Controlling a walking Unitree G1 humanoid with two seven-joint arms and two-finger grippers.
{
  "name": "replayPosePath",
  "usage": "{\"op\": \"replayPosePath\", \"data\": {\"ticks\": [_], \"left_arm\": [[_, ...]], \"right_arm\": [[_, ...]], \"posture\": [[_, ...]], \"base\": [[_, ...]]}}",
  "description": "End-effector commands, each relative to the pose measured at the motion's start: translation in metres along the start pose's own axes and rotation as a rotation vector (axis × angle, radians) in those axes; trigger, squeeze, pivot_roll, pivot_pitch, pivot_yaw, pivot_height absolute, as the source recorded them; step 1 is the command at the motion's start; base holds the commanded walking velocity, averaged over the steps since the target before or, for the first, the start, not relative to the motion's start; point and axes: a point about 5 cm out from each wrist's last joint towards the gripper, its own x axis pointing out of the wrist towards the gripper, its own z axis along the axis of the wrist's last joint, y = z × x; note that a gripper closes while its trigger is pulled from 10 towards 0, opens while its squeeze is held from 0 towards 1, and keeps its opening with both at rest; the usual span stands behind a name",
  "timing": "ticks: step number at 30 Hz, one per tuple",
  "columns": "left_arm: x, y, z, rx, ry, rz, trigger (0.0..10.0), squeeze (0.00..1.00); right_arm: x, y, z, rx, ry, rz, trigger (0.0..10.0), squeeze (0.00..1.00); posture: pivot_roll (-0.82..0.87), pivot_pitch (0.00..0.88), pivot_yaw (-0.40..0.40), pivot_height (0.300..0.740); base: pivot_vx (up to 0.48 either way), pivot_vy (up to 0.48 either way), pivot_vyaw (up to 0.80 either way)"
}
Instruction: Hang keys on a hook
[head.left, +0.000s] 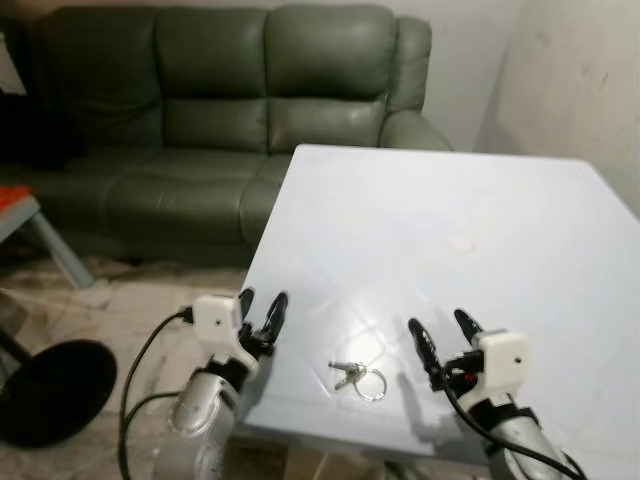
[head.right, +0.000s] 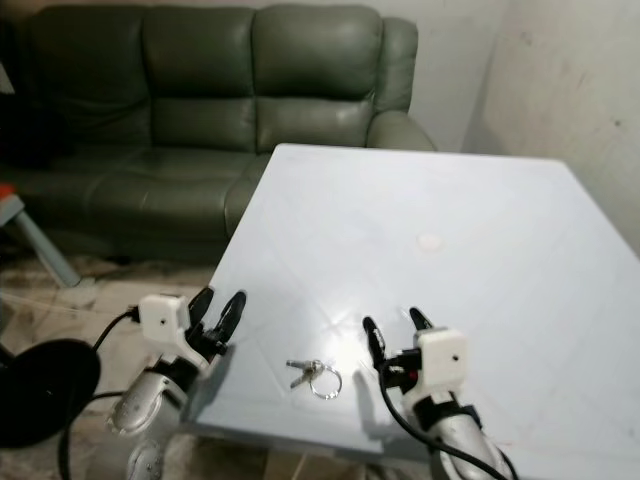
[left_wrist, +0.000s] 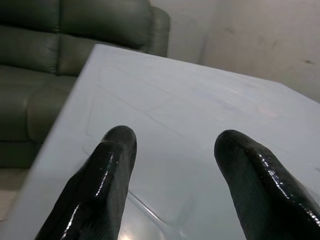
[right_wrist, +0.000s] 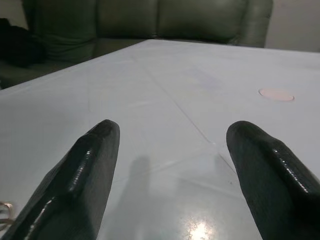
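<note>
Keys (head.left: 356, 374) lie low centre on the desk (head.left: 480, 230), near its front edge. Left hand (head.left: 262, 310), lower left, is spread and empty; right hand (head.left: 441, 338), lower right, likewise. Best approach: lower one hand straight over the ring, pinch the metal, not the desk.

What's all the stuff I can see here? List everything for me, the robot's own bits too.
keys: one small bunch on a ring, silver, near the table's front edge, between the two end effectors
table: one, pale blue-white, before the robot
pink spot: one, faint, mid-table
sofa: one, grey-green, behind the table
round base: one, black, on the floor at left
left end effector: one, black fingers apart, at the table's left edge
right end effector: one, black fingers apart, over the table right of the keys
</note>
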Motion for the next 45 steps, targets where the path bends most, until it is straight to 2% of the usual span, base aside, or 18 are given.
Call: {"op": "replayPosePath", "data": {"ticks": [1,12,18,20,23,28,34,38,45], "left_arm": [[-0.004,0.001,0.002,0.035,-0.008,-0.009,10.0,0.0],[-0.011,-0.008,-0.002,0.066,0.021,-0.057,10.0,0.0],[-0.018,-0.029,-0.006,0.07,0.07,-0.145,10.0,0.0],[-0.021,-0.037,-0.007,0.126,0.076,-0.211,10.0,0.0],[-0.021,-0.037,-0.006,0.144,0.078,-0.204,10.0,0.0],[-0.025,-0.047,-0.004,0.207,0.1,-0.272,10.0,0.0],[-0.028,-0.051,0.0,0.216,0.115,-0.313,10.0,0.0],[-0.031,-0.051,-0.001,0.211,0.13,-0.314,10.0,0.0],[-0.036,-0.053,0.001,0.213,0.14,-0.312,10.0,0.0]], "right_arm": [[0.003,0.003,0.004,0.005,-0.013,0.029,10.0,0.0],[0.004,0.004,0.005,-0.017,0.011,0.147,10.0,0.0],[0.01,0.004,0.015,-0.074,0.009,0.233,10.0,0.0],[0.013,0.004,0.018,-0.099,0.021,0.269,10.0,0.0],[0.014,0.003,0.02,-0.115,0.021,0.286,10.0,0.0],[0.015,-0.002,0.025,-0.163,0.04,0.363,10.0,0.0],[0.015,-0.005,0.024,-0.181,0.073,0.387,10.0,0.0],[0.014,-0.006,0.022,-0.166,0.096,0.385,10.0,0.0],[0.015,-0.004,0.021,-0.191,0.11,0.39,10.0,0.0]], "posture": [[-0.03,0.045,-0.001,0.74],[-0.02,0.05,-0.005,0.74],[-0.02,0.061,0.0,0.74],[-0.02,0.063,0.001,0.74],[-0.02,0.067,0.001,0.74],[-0.02,0.069,-0.003,0.74],[-0.03,0.063,-0.01,0.74],[-0.03,0.061,-0.01,0.74],[-0.03,0.086,-0.019,0.74]], "base": [[0.0,0.0,0.0],[0.0,0.0,0.0],[0.0,0.0,0.0],[0.0,0.0,0.0],[0.0,0.0,0.0],[0.0,0.0,0.0],[0.0,0.0,0.0],[0.0,0.0,0.0],[0.0,0.0,0.0]]}}
